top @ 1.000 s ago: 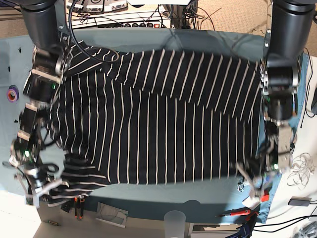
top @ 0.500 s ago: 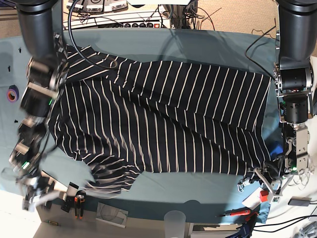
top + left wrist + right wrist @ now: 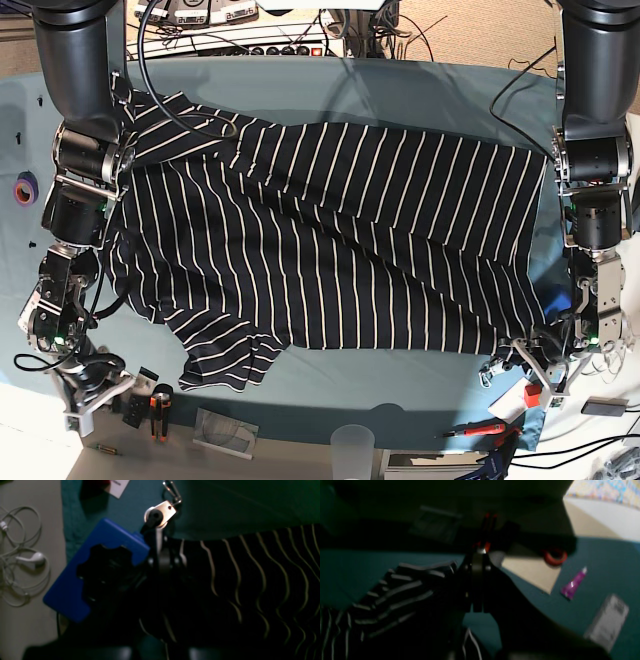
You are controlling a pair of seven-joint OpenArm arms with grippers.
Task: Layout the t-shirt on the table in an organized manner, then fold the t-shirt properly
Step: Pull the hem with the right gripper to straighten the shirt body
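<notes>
The t-shirt (image 3: 320, 240), dark with thin white stripes, lies spread wide over the teal table (image 3: 400, 90), rumpled along its middle. My left gripper (image 3: 533, 362) sits at the shirt's front right corner. In the left wrist view, the left gripper (image 3: 160, 555) is shut on the t-shirt (image 3: 250, 580) hem. My right gripper (image 3: 92, 398) is at the front left edge, a gap away from the sleeve. The right wrist view shows the right gripper (image 3: 477, 580) with jaws shut together and striped t-shirt (image 3: 395, 597) fabric beside them on the left.
A purple tape roll (image 3: 25, 189) lies at the far left. Along the front edge stand a clear cup (image 3: 352, 440), a red-handled tool (image 3: 478, 430), a white card (image 3: 510, 402) and small orange tools (image 3: 158, 412). Earphones (image 3: 25, 560) lie right of the cloth.
The left gripper has drawn the hem corner toward the front right. The sleeve has come away from the right gripper and now lies farther right; the left arm has since settled, while the right is still moving.
</notes>
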